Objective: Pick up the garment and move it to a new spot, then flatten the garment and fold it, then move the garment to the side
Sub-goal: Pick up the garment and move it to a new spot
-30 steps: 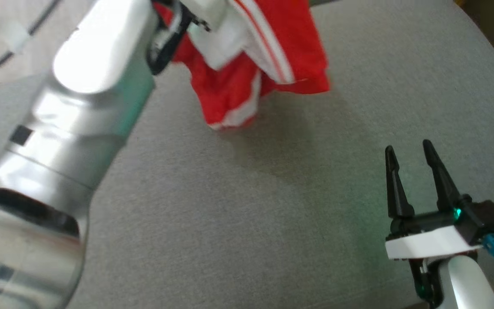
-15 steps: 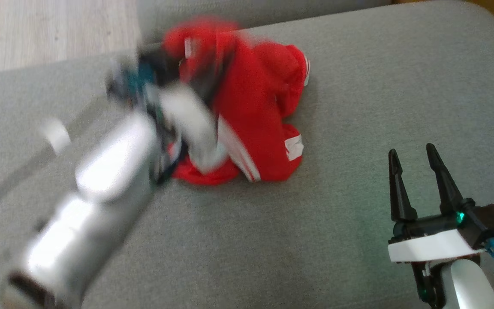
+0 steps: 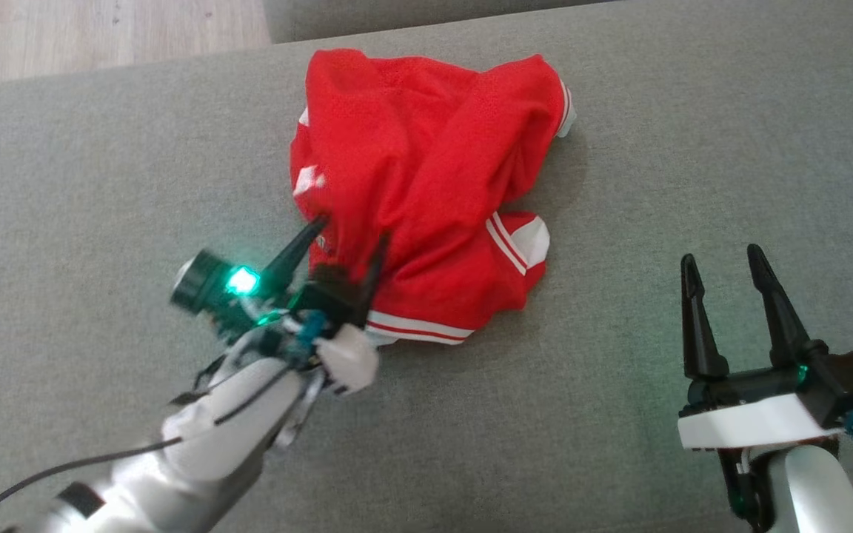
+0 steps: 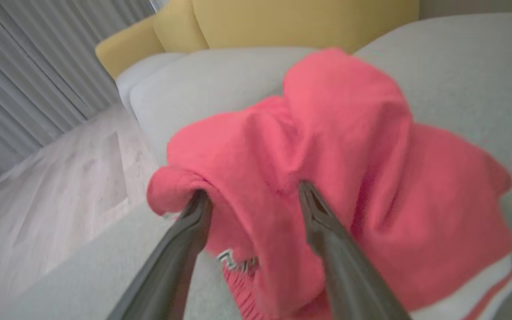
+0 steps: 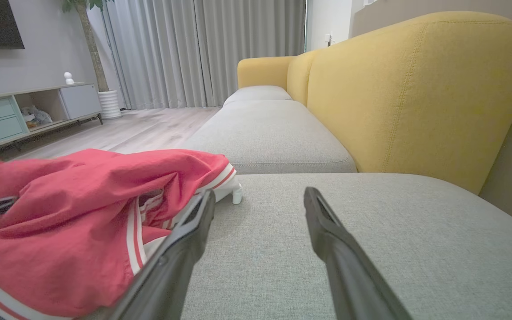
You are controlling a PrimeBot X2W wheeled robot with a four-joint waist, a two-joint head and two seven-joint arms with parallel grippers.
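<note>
**Two grippers spread, red garment heaped on the grey seat**

I see the garment lying crumpled in one heap on the grey seat, at the far middle of it. Its hem with the white stripes is turned to the near side.

My left gripper is at the near left edge of the heap. Its two fingers stand wide apart and the tips touch the red cloth. In the left wrist view a fold of cloth bulges between the fingers, but they do not pinch it.

My right gripper hovers at the near right, well apart from the garment. Its fingers are spread too, with nothing between them.

Beyond the far left edge of the seat I see a pale wooden floor. In the right wrist view a yellow backrest rises along the right side of the seat.
</note>
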